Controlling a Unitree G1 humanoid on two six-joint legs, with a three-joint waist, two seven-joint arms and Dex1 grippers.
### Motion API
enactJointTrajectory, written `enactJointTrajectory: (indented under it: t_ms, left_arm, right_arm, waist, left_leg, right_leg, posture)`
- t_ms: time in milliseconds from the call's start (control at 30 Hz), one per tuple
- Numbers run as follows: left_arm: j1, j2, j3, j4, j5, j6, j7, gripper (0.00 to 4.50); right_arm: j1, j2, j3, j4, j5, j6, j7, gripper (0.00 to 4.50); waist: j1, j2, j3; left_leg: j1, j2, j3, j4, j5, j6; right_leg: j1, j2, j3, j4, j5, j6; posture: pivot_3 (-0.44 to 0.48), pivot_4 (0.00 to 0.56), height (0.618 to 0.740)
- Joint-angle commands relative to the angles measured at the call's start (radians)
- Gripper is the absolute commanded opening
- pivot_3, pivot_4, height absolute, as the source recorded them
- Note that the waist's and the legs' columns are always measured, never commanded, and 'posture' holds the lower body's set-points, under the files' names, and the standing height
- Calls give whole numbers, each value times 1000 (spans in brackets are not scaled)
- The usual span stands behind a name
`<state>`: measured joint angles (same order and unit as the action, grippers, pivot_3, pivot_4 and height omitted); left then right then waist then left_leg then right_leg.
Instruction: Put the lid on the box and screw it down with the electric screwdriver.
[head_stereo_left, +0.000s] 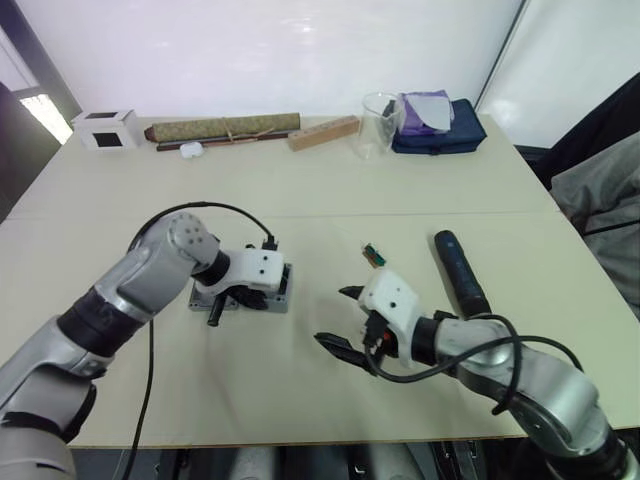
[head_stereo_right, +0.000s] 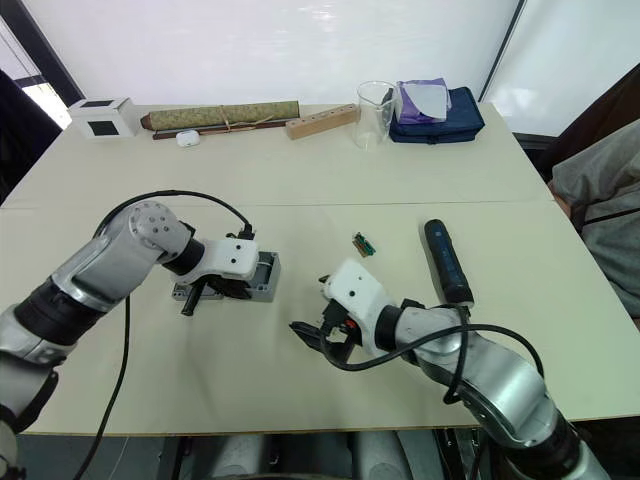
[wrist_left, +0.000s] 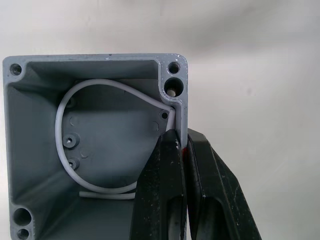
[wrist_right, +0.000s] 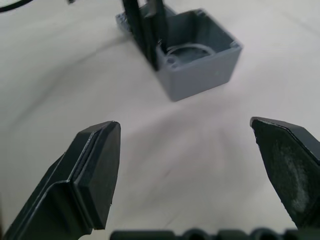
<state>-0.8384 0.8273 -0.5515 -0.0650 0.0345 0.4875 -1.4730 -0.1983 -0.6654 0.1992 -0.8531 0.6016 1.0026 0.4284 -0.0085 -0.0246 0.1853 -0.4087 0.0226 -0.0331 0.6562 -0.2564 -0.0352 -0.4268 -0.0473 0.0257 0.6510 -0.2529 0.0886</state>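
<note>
The right claw (wrist_right: 185, 165) gapes wide before the box (wrist_right: 197, 60), left claw (wrist_right: 145, 30) pinching its wall.

Lab bench (head_stereo_left: 330, 190) (white partition (head_stereo_left: 260, 50) behind).

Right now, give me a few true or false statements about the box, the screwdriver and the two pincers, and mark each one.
1. The left pincer is shut on a wall of the box. True.
2. The lid is already on the box. False: the box is open on top, with a white wire loop showing inside.
3. The right pincer holds the screwdriver. False: its fingers are spread wide with nothing between them, and the screwdriver lies on the table apart from it.
4. A clear cup stands at the far side of the table. True.
5. The screwdriver lies on the robot's left of the box. False: it lies to the right of it.
</note>
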Motion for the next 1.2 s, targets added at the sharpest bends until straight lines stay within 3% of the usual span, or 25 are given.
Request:
enactJointTrajectory:
  t_ms: [33, 300, 433, 567, 700, 900, 967, 1033, 1100, 1200]
  left_arm:
    - [-80, -20, 29, 35, -27, -129, -79, 19]
    - [-99, -109, -40, 167, 34, -294, -117, 19]
    - [-83, -136, -52, 160, 51, -290, -128, 19]
    - [-70, -141, -38, 145, 51, -273, -126, 1256]
    - [-82, -118, -6, 107, 23, -193, -132, 2850]
    - [-153, 0, 79, 32, -139, -21, -141, 2850]
    - [-187, 53, 178, 57, -180, 146, -131, 2850]
    - [-206, 78, 257, 103, -173, 326, -27, 2850]
    - [-239, 66, 263, 134, -137, 567, 97, 2850]
    - [-198, 137, 218, 127, -58, 904, 277, 2850]
  right_arm:
    - [26, -45, -83, -61, 56, 11, 48, 4500]
    - [30, -39, -102, -96, 85, 47, 9, 4500]
    - [26, -19, -106, -123, 99, 79, -35, 4500]
    - [13, -15, -109, -120, 106, 91, -49, 4500]
    - [-8, -22, -102, -102, 103, 89, -39, 4500]
    - [-22, -26, -139, -104, 139, 86, -12, 4500]
    - [-63, -7, -154, -92, 170, 74, 2, 4500]
    - [-120, 13, -142, -72, 180, 58, 13, 4500]
    - [-158, 21, -117, -62, 170, 51, 18, 4500]
    - [-338, -13, 58, -26, 28, -5, 66, 4500]
  waist:
    - [-1, 0, 0]
    - [-7, 1, 0]
    - [-3, 1, 0]
    - [-4, 1, 0]
    - [-5, 1, 0]
    - [-7, 1, 0]
    - [-7, 1, 0]
    - [-12, 1, 0]
    - [-12, 1, 0]
    - [-19, 2, 0]
  left_leg:
    - [0, 0, 0, 1, 0, 0]
    - [1, 1, 0, 2, -2, 3]
    - [0, 1, 0, 5, -2, 4]
    - [0, 1, 0, 5, -2, 4]
    - [0, 1, 0, 5, -2, 4]
    - [0, 2, 0, 5, -2, 4]
    - [0, 2, 0, 5, -2, 4]
    - [0, 2, 0, 6, -2, 4]
    - [1, 2, 0, 6, -2, 4]
    - [1, 2, 0, 6, -3, 5]
  right_leg:
    - [0, 0, 0, 0, 0, 0]
    - [1, 2, 1, 3, 0, -1]
    - [1, 1, 1, 3, 0, -1]
    - [1, 1, 1, 3, 0, -1]
    - [1, 1, 1, 3, 0, -1]
    - [0, 2, 0, 4, 0, -1]
    - [0, 2, 0, 4, 0, -1]
    - [0, 2, 0, 4, 0, -1]
    - [0, 3, 0, 4, 0, 0]
    - [1, 3, 0, 4, -1, 0]
  posture:
    - [0, 150, 740]
    - [0, 150, 740]
    - [0, 150, 740]
    - [0, 150, 740]
    - [0, 150, 740]
    - [0, 150, 740]
    - [0, 150, 740]
    - [0, 150, 740]
    - [0, 150, 740]
    - [0, 150, 740]
